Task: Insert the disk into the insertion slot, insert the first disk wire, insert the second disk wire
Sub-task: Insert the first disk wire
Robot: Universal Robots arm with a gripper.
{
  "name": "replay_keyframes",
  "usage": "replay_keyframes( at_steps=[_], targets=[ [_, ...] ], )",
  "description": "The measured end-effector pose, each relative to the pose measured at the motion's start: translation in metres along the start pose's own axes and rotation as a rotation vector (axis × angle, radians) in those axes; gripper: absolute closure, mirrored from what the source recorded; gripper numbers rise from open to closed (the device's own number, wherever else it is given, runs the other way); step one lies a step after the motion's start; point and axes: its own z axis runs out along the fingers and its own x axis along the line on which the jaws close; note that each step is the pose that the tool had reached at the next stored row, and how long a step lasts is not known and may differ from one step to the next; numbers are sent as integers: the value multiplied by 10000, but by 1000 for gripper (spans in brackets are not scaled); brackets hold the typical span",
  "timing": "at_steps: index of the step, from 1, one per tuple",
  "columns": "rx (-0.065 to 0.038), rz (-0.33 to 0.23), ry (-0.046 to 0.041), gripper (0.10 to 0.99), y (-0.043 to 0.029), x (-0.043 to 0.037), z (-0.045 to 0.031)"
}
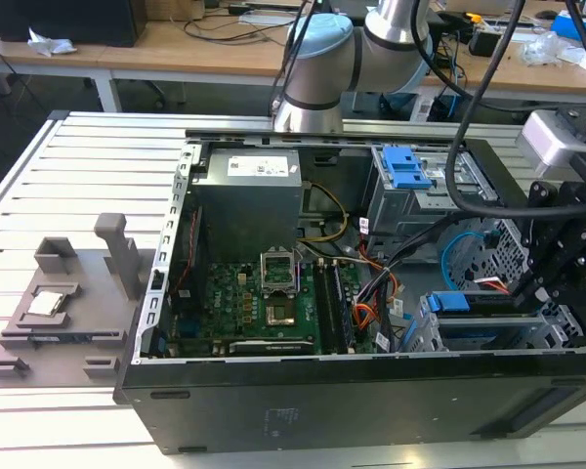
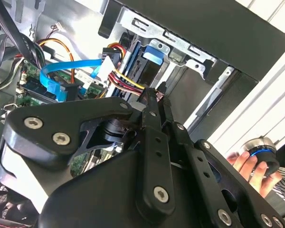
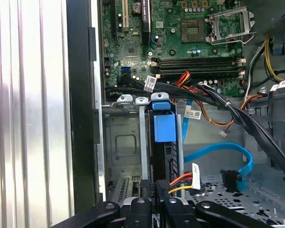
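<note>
- Blue plastic marks the disk (image 3: pixel 164 127): its carrier tab stands up out of the insertion slot (image 3: pixel 124 142), the low perforated cage in the corner of the open computer case (image 1: pixel 303 410), so the drive looks seated.
- The end effector (image 2: pixel 156 93) has its fingers (image 2: pixel 149 118) drawn close together at the disk's rear edge. They appear to pinch the black-plugged end of the first disk wire (image 3: pixel 184 179), the red, orange and yellow bundle with a white tag. I cannot tell whether that plug is mated.
- My main worry is a tilted plug. A push would then drive it against the rim of the disk's socket rather than into it, bending contacts or shoving the drive along its carrier.
- The coloured strands curve tightly right beside the fingertips. Their stiffness could twist the plug sideways or pull it out of the pinch.
- The second disk wire (image 3: pixel 218 151) loops loose just beside the disk, and its dark-plugged end lies on the perforated floor near the end effector. The broad black linkage could snag the loop and drag it.
- The black cable bundle (image 3: pixel 256 128) crosses close by and could catch in the same way.
- A person's hand (image 2: pixel 249 166) holds a round knob (image 2: pixel 261 147) outside the case wall, near the arm's housing. Any sideways swing there risks contact.
</note>
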Motion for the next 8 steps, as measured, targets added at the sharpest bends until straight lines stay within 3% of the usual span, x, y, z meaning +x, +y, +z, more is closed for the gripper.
replay_keyframes(
  at_steps=[8],
  targets=[
    [-5,-1,1,922,-7,-1,63]
  ],
)
